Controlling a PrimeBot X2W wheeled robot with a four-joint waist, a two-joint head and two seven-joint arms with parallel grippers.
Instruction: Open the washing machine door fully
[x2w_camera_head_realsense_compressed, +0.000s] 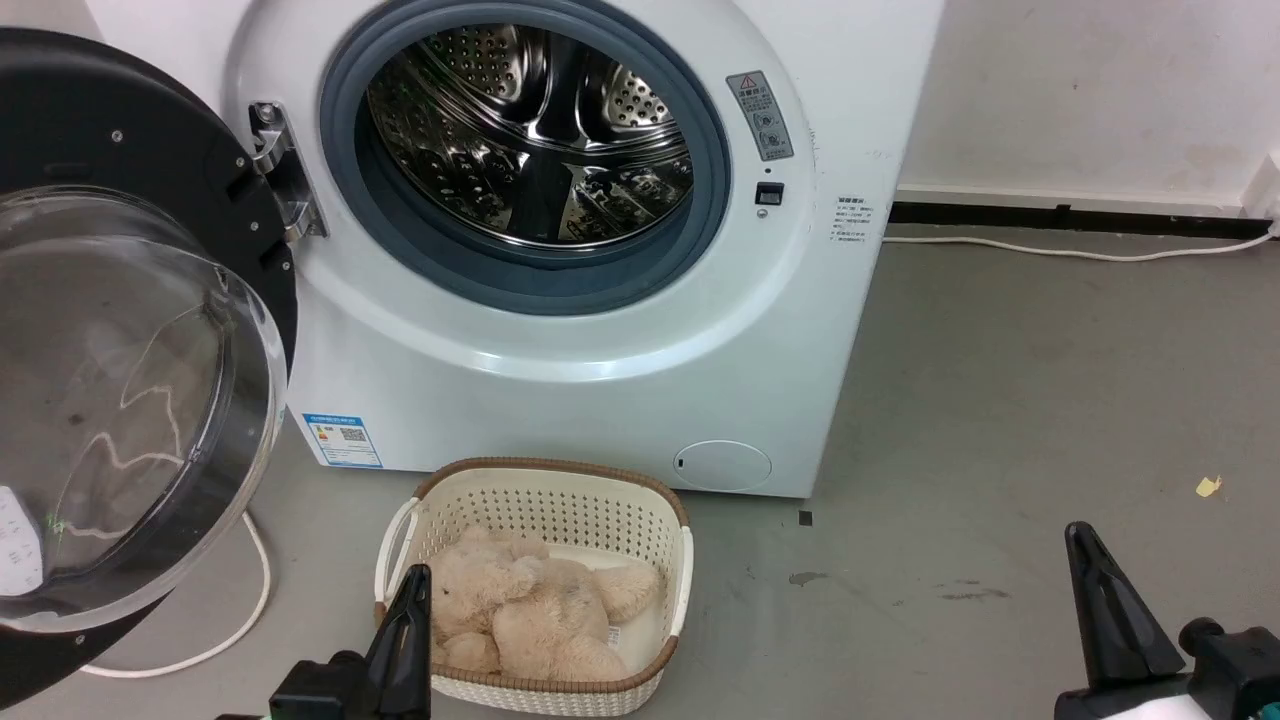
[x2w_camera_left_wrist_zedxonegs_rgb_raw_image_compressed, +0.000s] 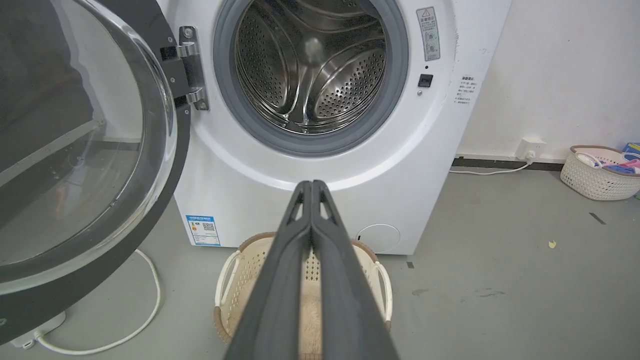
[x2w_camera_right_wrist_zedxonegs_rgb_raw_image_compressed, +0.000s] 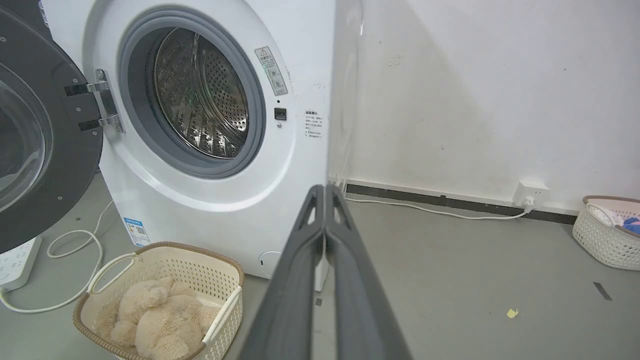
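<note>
Left gripper (x2w_camera_head_realsense_compressed: 413, 575), 7 o'clock: fingers pressed together, empty. Right gripper (x2w_camera_head_realsense_compressed: 1081, 535), 5 o'clock: likewise. Basket (x2w_camera_head_realsense_compressed: 560, 470) holding plush bear (x2w_camera_head_realsense_compressed: 530, 610), 6 o'clock. Washing machine door (x2w_camera_head_realsense_compressed: 130, 400) swung wide, 9 o'clock. Washing machine (x2w_camera_head_realsense_compressed: 600, 380), 12 o'clock, well apart from both grippers.

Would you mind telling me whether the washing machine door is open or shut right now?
Open: the washing machine door is swung out to the left on its hinge, leaving the steel drum exposed.
</note>
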